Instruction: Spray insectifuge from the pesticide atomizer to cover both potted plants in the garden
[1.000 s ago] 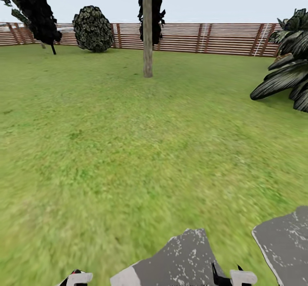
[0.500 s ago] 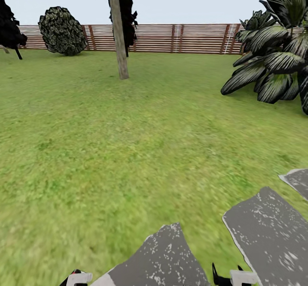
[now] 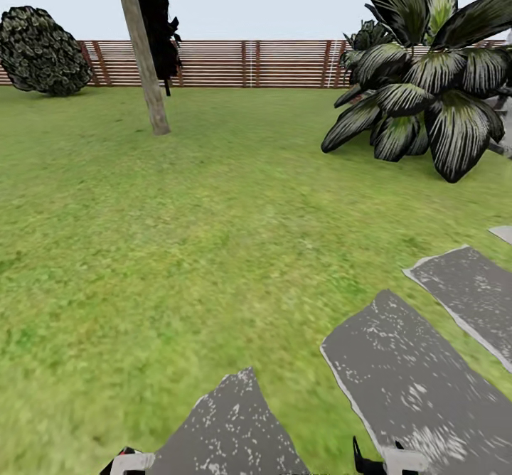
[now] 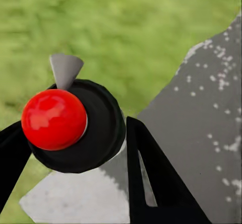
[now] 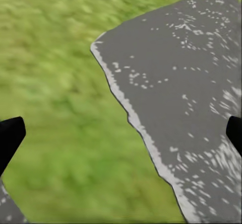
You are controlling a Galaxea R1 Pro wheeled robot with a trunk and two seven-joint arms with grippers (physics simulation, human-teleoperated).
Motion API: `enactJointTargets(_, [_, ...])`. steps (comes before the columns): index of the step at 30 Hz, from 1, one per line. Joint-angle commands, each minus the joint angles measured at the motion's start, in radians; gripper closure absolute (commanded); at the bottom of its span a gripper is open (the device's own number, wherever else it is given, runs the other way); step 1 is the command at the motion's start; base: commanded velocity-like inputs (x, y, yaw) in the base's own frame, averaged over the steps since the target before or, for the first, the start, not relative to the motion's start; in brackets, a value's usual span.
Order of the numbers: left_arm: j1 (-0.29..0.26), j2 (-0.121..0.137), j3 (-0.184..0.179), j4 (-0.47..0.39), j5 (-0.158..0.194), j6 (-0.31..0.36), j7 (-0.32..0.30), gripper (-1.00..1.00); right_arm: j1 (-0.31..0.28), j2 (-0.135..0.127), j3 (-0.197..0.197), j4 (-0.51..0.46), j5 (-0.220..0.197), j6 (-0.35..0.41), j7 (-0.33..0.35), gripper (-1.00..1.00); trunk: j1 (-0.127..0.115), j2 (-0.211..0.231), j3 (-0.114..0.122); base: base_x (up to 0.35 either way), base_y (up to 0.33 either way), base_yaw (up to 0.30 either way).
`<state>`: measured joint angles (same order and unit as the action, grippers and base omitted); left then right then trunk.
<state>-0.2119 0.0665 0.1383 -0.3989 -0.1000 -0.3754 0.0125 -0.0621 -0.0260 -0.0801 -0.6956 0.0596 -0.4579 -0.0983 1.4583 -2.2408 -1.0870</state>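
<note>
Ahead, lawn [image 3: 178, 247] runs to a brown slat fence [image 3: 284, 62], with a tree trunk [image 3: 146, 70], a broad-leaved shrub [image 3: 419, 98] and grey stepping stones [image 3: 412, 382]. Left hand [image 4: 75, 148] grips the pesticide atomizer [image 4: 75, 126], red knob toward the camera. Right hand [image 5: 121, 133] is spread open over a stone. No writing is legible.
</note>
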Motion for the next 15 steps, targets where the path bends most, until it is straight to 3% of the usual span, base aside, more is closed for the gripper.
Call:
enactJointTargets(1, [0.0, -0.001, 0.006, 0.0, -0.01, -0.004, 0.001, 1.0, -0.001, 0.0, 0.001, 0.001, 0.006, -0.002, -0.006, -1.0, 0.0, 0.0, -0.001, 0.005, -0.262, -0.3])
enactJointTargets(15, [0.0, -0.001, 0.006, 0.0, -0.01, -0.004, 0.002, 1.0, -0.001, 0.0, 0.001, 0.001, 0.006, -0.002, -0.006, -1.0, 0.0, 0.0, -0.001, 0.12, -0.213, -0.3])
